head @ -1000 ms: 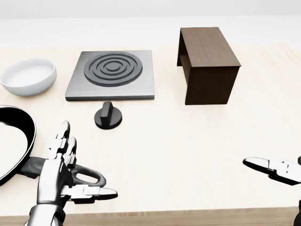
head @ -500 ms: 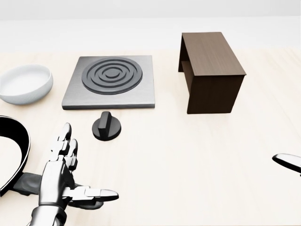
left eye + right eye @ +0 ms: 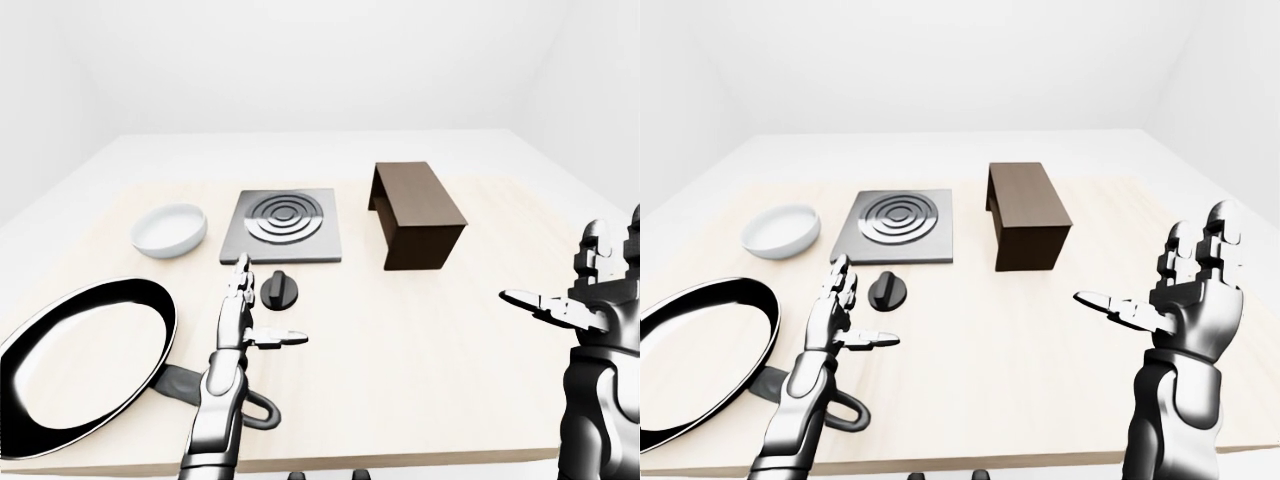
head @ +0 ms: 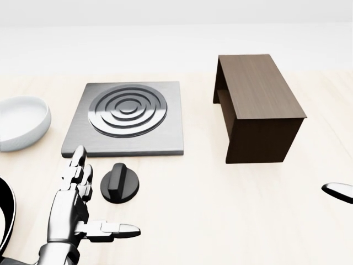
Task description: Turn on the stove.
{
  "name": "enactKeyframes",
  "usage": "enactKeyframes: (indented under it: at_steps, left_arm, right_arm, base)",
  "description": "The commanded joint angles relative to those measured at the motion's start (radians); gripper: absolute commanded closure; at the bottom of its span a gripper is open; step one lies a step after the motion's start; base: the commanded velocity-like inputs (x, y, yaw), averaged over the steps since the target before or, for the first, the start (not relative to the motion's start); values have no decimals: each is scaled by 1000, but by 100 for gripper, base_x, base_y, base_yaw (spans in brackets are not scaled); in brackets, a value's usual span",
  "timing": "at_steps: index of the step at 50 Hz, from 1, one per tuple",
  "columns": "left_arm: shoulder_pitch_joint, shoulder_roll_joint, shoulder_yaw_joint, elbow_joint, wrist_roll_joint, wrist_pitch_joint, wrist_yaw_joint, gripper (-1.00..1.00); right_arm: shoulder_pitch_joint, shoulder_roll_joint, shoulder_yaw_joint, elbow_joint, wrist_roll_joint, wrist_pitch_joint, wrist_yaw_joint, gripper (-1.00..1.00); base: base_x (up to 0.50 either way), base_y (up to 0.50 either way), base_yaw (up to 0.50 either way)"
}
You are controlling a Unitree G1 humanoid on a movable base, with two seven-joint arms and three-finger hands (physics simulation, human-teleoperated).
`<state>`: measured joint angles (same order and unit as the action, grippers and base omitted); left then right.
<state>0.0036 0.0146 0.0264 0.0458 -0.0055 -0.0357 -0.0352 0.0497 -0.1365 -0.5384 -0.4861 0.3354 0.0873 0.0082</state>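
Note:
A grey square stove plate (image 4: 126,118) with dark concentric rings lies on the pale wooden table. Its black round knob (image 4: 119,184) sits just below the plate in the head view, also shown in the left-eye view (image 3: 280,289). My left hand (image 4: 83,207) is open with fingers spread, just left of and below the knob, not touching it. My right hand (image 3: 1185,290) is open, palm down, raised at the right of the right-eye view, far from the stove.
A dark brown wooden box (image 4: 258,107) stands right of the stove. A white bowl (image 4: 19,123) lies left of it. A black frying pan (image 3: 75,360) lies at the lower left, its handle under my left arm. The table's near edge (image 3: 400,462) runs along the bottom.
The head camera has moved closer, so stove, knob and box appear larger and lower. My left hand has risen towards the knob. My right hand has mostly left the head view.

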Motion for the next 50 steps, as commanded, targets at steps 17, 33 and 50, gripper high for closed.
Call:
enactKeyframes:
  at_steps: [17,33,50]
  left_arm:
    - [-37,-4,-11,11,14,18,10,-100]
    - [-213,14,13,111,2,69,42,-100]
    - [-276,20,12,284,10,-17,57,-100]
  right_arm:
    - [13,8,-17,-20,30,0,-1,-100]
    - [14,7,-21,-20,42,0,-1,-100]
    - [20,12,-18,-13,39,0,5,-100]
  base:
    - [13,0,0]
    - [0,0,0]
    - [0,0,0]
